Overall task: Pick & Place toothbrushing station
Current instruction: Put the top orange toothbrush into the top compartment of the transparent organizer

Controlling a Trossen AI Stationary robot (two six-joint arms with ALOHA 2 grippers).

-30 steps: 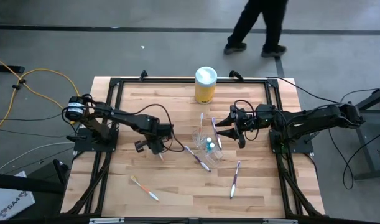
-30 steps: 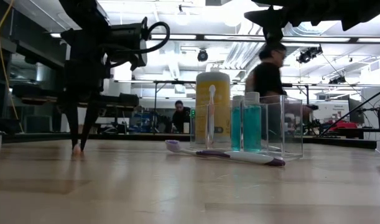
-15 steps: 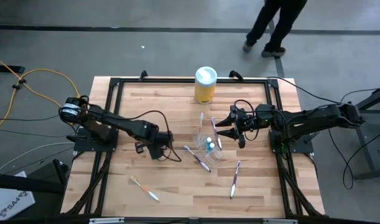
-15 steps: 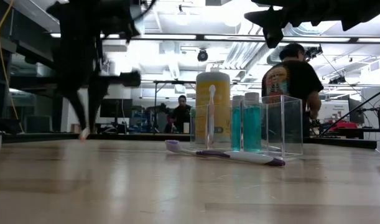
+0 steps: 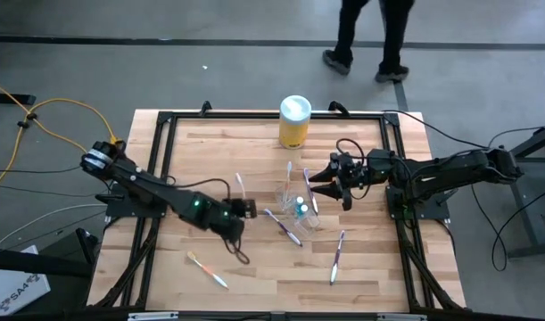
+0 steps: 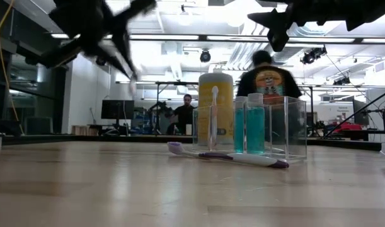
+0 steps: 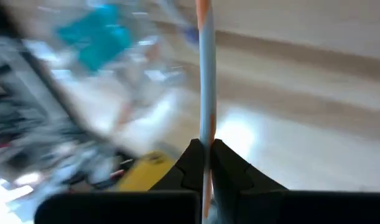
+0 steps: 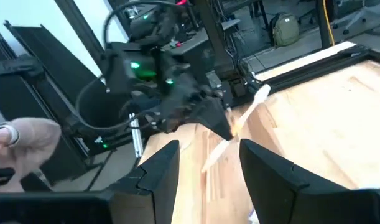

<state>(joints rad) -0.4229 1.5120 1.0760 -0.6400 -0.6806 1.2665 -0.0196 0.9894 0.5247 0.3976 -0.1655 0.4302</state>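
My left gripper (image 5: 246, 207) hangs over the table's middle left, shut on a slim toothbrush (image 5: 240, 189) with an orange and pale handle. The small clear cup (image 5: 294, 201) stands at mid-table with two blue bottles (image 5: 301, 209) and a toothbrush (image 6: 214, 116) upright in it. A purple toothbrush (image 5: 283, 226) lies beside the cup, another (image 5: 337, 254) lies toward the near right, and an orange one (image 5: 207, 269) lies near the front left. My right gripper (image 5: 315, 183) hangs open just right of the cup, above the table, pointing left. My left gripper pinches the toothbrush's handle (image 7: 206, 140) between its two fingertips, near the middle of the brush. The brush stands out on both sides of the fingers, with the white head (image 8: 262, 93) toward the far edge and upward. The brush is lifted clear of the table.
A yellow canister (image 5: 294, 122) with a white lid stands at the far middle of the table. A person (image 5: 370, 36) walks on the floor beyond the far edge. Black frame rails (image 5: 254, 116) run around the tabletop.
My left gripper has risen from the tabletop with the toothbrush, swung a little toward the cup and rolled, tipping from pointing down to slanting. The toothbrush has gone from touching the table to hanging clear, head upward. The person behind the table has walked on.
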